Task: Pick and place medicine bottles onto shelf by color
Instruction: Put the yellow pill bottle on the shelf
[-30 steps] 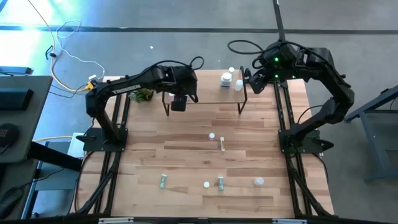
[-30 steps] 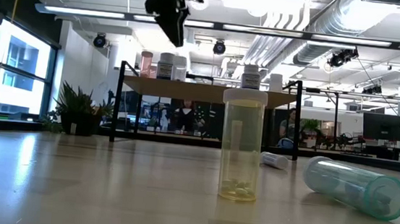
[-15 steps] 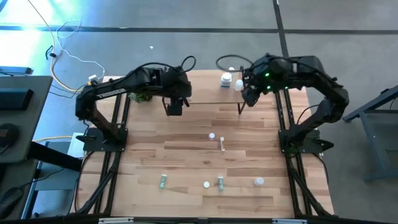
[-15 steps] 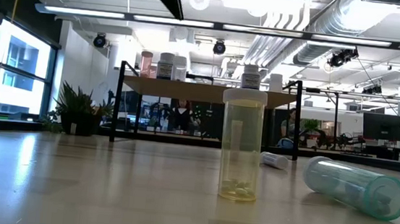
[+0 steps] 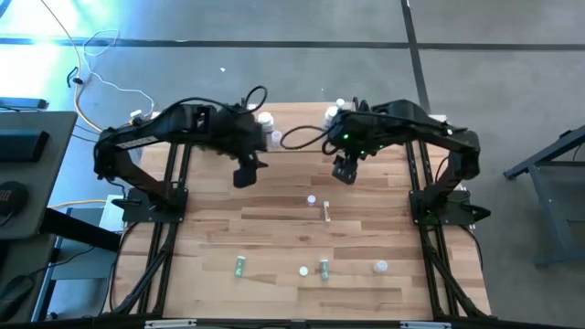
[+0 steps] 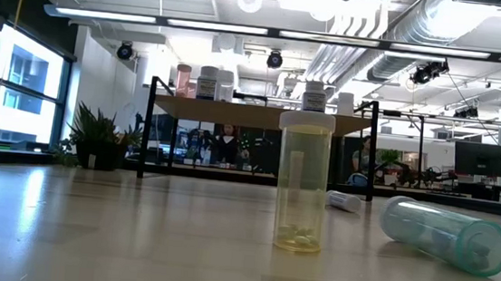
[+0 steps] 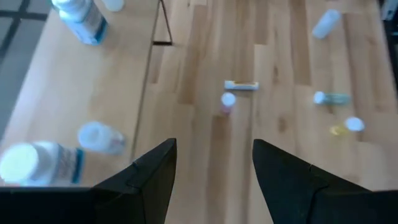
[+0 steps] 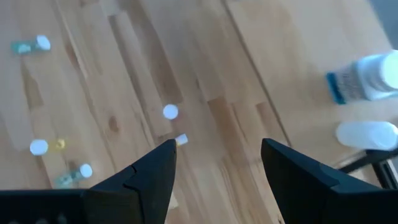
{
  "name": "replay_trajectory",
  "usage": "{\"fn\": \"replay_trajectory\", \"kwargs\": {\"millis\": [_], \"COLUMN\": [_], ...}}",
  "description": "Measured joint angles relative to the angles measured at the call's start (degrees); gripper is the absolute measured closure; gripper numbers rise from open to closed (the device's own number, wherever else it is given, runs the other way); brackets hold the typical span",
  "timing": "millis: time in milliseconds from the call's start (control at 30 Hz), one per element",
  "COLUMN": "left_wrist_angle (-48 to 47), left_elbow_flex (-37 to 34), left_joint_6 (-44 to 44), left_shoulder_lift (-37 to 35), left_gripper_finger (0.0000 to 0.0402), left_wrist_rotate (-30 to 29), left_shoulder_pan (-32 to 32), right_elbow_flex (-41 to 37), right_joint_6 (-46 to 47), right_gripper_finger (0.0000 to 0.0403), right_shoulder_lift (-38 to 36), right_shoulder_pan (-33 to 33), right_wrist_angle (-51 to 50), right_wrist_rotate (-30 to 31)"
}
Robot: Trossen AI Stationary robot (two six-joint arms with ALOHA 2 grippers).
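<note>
Several bottles (image 6: 208,82) stand on the shelf (image 6: 262,112) at the far edge of the surface (image 5: 274,228). More lie scattered in front of the shelf: an upright clear vial (image 6: 301,183) with a white cap, a green bottle (image 6: 447,234) on its side, a small white-capped one (image 5: 312,199) nearest the shelf. Left gripper (image 5: 244,173) hangs just in front of the shelf, fingers (image 7: 152,177) spread, empty. Right gripper (image 5: 344,170) likewise in front of the shelf, fingers (image 8: 292,171) wide apart, holding nothing.
</note>
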Motion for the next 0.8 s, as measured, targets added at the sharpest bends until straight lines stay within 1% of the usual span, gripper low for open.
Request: {"fn": "replay_trajectory", "kwargs": {"millis": [100,233,400,467,567,667,800], "left_wrist_angle": [-1.19,-1.2,-0.71,0.52,3.32,4.27,4.26], "left_elbow_flex": [-0.41,-3.4,-8.78,-11.36,-14.9,-17.47,-19.98], "left_joint_6": [-2.98,-6.98,-12.05,-13.91,-16.36,-18.32,-20.53], "left_shoulder_lift": [-2.01,-4.95,-8.8,-10.09,-11.63,-12.63,-12.67], "left_gripper_finger": [0.02,0.02,0.02,0.02,0.02,0.02,0.02], "left_wrist_rotate": [0.01,-0.81,-7.71,-9.5,-10.78,-11.02,-12.46], "left_shoulder_pan": [-1.56,-3.73,-6.79,-8.07,-9.74,-11.08,-12.86], "right_elbow_flex": [0.0,0.0,0.0,-0.46,-4.84,-11.51,-20.8], "right_joint_6": [-1.37,-1.99,-1.78,-1.68,-0.5,0.85,2.32], "right_gripper_finger": [0.0176,0.0176,0.0176,0.0176,0.0176,0.0176,0.0176], "right_shoulder_lift": [0.64,0.64,0.62,0.54,-0.47,-2.24,-5.06], "right_shoulder_pan": [1.07,2.95,6.81,8.67,11.14,13.08,15.51], "right_wrist_angle": [0.0,0.0,0.0,0.28,1.23,3.36,10.16], "right_wrist_rotate": [-0.16,0.04,1.13,1.11,1.13,1.12,-0.16]}}
